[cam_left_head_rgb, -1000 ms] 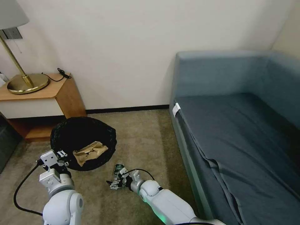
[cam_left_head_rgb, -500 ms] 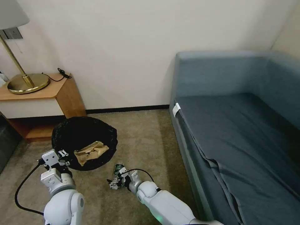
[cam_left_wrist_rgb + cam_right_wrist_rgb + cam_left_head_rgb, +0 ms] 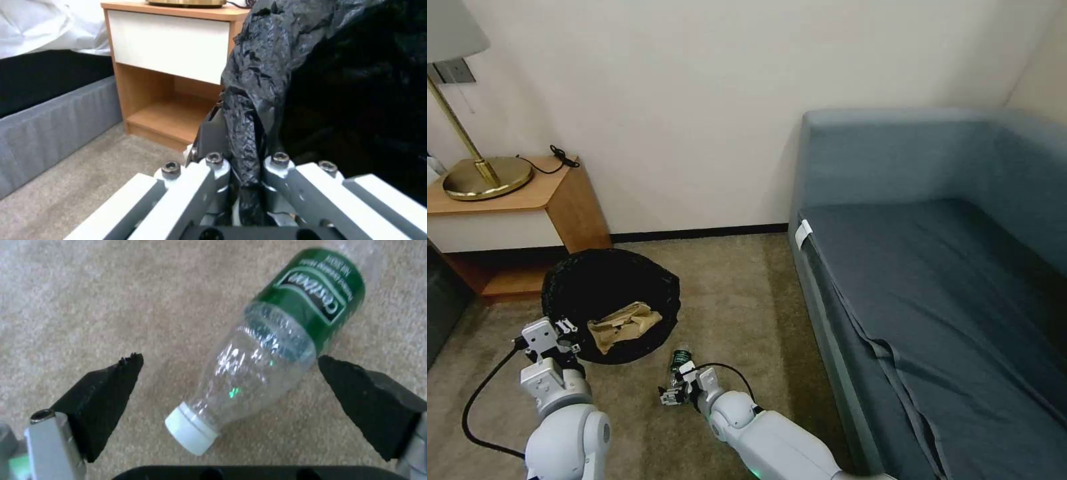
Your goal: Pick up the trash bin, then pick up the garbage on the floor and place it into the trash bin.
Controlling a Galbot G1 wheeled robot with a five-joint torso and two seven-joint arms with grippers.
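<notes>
Left gripper (image 3: 249, 173) pinches the black-lined trash bin (image 3: 610, 303) rim, paper bag (image 3: 624, 325) inside; right gripper (image 3: 229, 390) spread wide around the bottle (image 3: 271, 346) lying on carpet (image 3: 727, 293), right of the bin.

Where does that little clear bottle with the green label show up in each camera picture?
Head view: bottle on the carpet, just beyond the right claw.
Left wrist view: not in it.
Right wrist view: bottle lying between the open claw's fingers.
Shared landmark: the carpet.
</notes>
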